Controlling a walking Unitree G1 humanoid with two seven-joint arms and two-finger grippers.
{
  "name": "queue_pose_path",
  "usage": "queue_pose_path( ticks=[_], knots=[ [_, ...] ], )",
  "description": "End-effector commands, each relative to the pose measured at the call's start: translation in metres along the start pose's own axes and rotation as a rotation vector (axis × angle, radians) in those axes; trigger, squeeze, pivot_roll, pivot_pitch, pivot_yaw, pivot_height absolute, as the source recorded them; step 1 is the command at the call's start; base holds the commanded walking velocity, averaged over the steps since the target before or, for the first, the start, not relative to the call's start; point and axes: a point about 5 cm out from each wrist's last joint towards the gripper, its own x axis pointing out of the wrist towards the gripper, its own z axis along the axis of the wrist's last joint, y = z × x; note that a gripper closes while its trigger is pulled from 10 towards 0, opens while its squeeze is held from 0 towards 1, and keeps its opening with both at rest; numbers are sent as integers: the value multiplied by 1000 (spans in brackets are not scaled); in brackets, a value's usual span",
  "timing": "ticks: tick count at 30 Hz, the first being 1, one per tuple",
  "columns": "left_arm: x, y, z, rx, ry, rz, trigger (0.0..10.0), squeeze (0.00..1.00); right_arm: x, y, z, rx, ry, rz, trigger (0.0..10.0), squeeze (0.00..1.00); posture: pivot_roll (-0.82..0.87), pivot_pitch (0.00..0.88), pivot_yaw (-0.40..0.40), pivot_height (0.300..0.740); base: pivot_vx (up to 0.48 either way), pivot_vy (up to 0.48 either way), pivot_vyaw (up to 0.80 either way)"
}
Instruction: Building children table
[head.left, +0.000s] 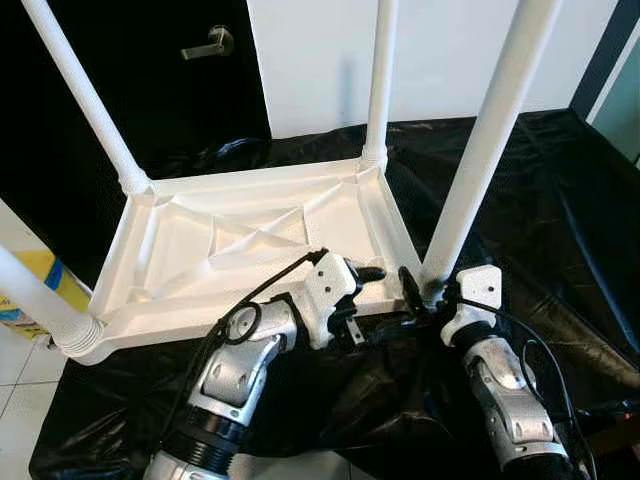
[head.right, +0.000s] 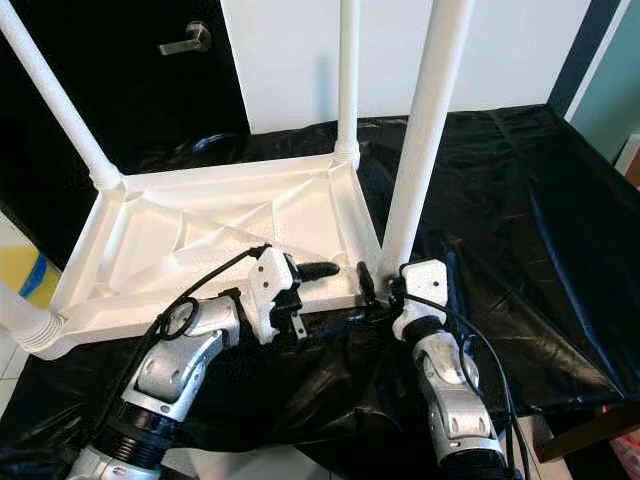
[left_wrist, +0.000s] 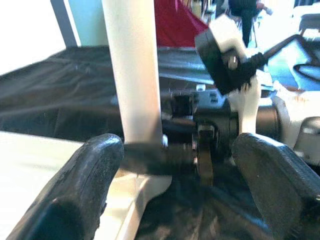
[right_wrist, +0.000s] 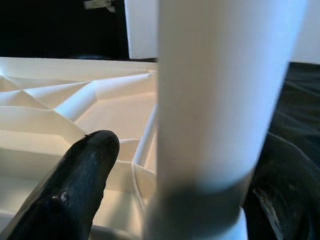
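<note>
While its black fingers straddle the smooth white leg (head.left: 478, 165) at the base, the right gripper (head.left: 420, 290) is still open; the left gripper (head.left: 368, 290) hangs spread beside the upturned ribbed plastic table (head.left: 250, 245) on crinkled black sheeting (head.left: 560, 210).

Head cameras look down; wrist cameras closely share (oppositely) table leg (right_wrist: 220, 100).

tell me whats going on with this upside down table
A white children's table lies upside down on a black sheet with four legs standing up. The right claw straddles the base of the near right leg, fingers either side. The left claw sits open beside that corner, over the table's near edge.
</note>
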Motion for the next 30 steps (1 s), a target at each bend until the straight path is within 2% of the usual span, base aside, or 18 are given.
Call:
queue_pose_path(
  ticks=[1, 4, 6, 7, 9, 10, 14, 18, 22, 25, 28, 30],
  knots=[
    [-8, 13, -11, -9, -24, 252, 10000, 0, -6, 3, -7, -27, -16, -8, 10000, 0, -139, 0, 27, 740, 0, 0, 0],
    [-10, 15, -14, 3, -34, 290, 10000, 0, -8, 2, -8, -37, -29, -10, 10000, 0, -140, 0, 24, 740, 0, 0, 0],
    [-17, 19, -21, 3, -60, 396, 10000, 0, -12, 0, -11, -39, -50, -47, 10000, 0, -138, 0, 13, 740, 0, 0, 0],
    [-17, 19, -21, 3, -60, 396, 10000, 0, -12, 0, -11, -39, -50, -47, 10000, 0, -138, 0, 13, 740, 0, 0, 0],
    [-25, 21, -30, -22, -83, 500, 10000, 0, -15, 0, -15, -36, -67, -91, 10000, 0, -138, 0, 10, 740, 0, 0, 0],
    [-25, 21, -30, -22, -83, 500, 10000, 0, -15, 0, -15, -36, -67, -91, 10000, 0, -138, 0, 10, 740, 0, 0, 0],
    [-28, 11, -52, -6, -41, 596, 10000, 0, -17, 4, -21, -5, -87, -116, 10000, 0, -135, 0, 10, 740, 0, 0, 0],
    [-29, 7, -58, -20, -72, 648, 10000, 0, -17, 7, -23, 1, -107, -122, 10000, 0, -134, 0, 14, 740, 0, 0, 0],
    [-29, 7, -58, -17, -105, 677, 10000, 0, -17, 7, -25, 3, -118, -128, 10000, 0, -132, 0, 15, 740, 0, 0, 0],
    [-28, 8, -54, 16, -137, 684, 10000, 0, -16, 7, -25, 15, -127, -139, 10000, 0, -129, 0, 17, 740, 0, 0, 0],
    [-26, 10, -51, 28, -139, 667, 10000, 0, -16, 5, -24, 4, -132, -141, 10000, 0, -127, 0, 15, 740, 0, 0, 0],
    [-22, 10, -48, 35, -140, 612, 10000, 0, -13, 3, -24, -6, -116, -130, 10000, 0, -125, 0, 9, 740, 0, 0, 0]
  ],
)
